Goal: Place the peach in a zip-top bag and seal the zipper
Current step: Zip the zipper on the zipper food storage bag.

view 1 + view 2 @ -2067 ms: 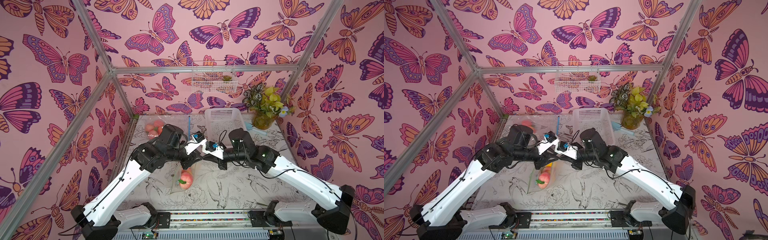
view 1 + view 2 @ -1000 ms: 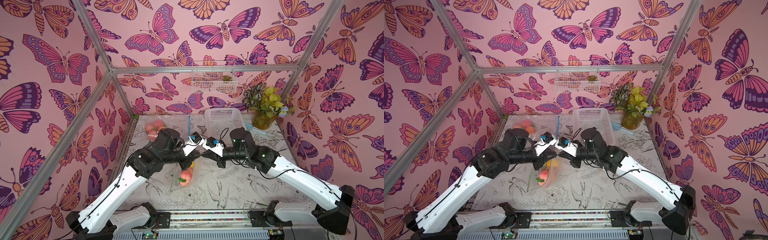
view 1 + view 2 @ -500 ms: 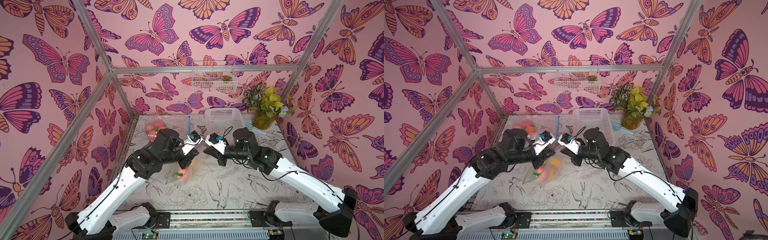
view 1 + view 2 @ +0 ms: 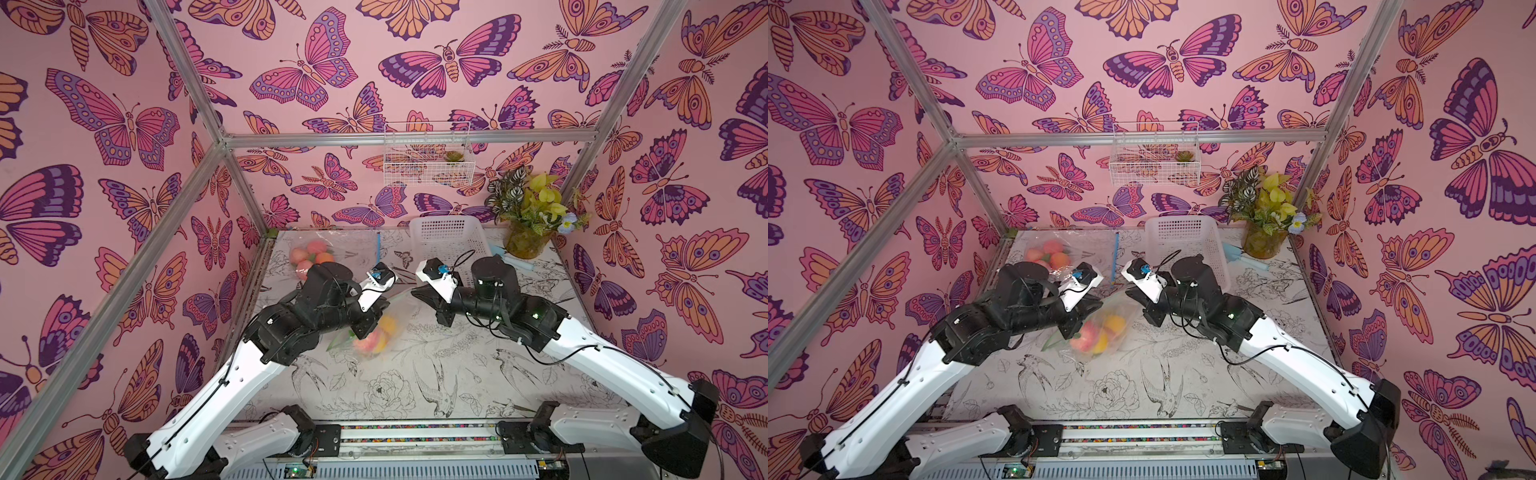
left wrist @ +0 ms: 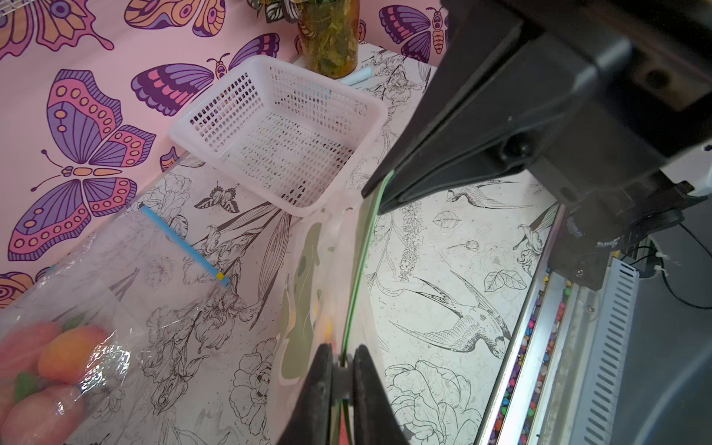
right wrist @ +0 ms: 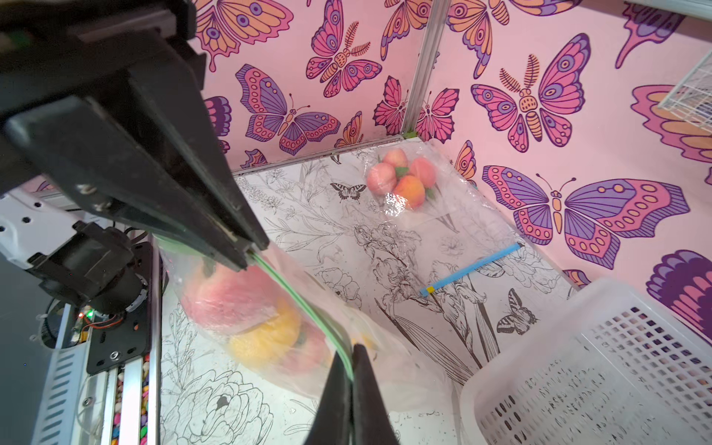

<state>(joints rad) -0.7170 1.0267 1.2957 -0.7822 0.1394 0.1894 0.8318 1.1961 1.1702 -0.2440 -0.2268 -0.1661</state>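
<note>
Pink butterfly walls box the desk [image 4: 415,390] on three sides, and the action sits dead centre. Left claw [image 5: 342,362] is pinched narrow on the green zipper strip [image 5: 356,277] of the zip-top bag [image 4: 1100,328]; right claw [image 6: 351,354] is clamped tight on the same strip further along. Between them the bag sags, peach [image 4: 1082,337] inside beside a yellow fruit [image 4: 1115,322]; whether its bottom touches the desk, I cannot tell. Back edge is crowded: white basket [image 4: 446,220] just behind the right arm, spare bag of peaches [image 4: 311,257] far left, flower vase [image 4: 525,243] far right. Bare desk lies open toward the front rail [image 4: 415,428].
</note>
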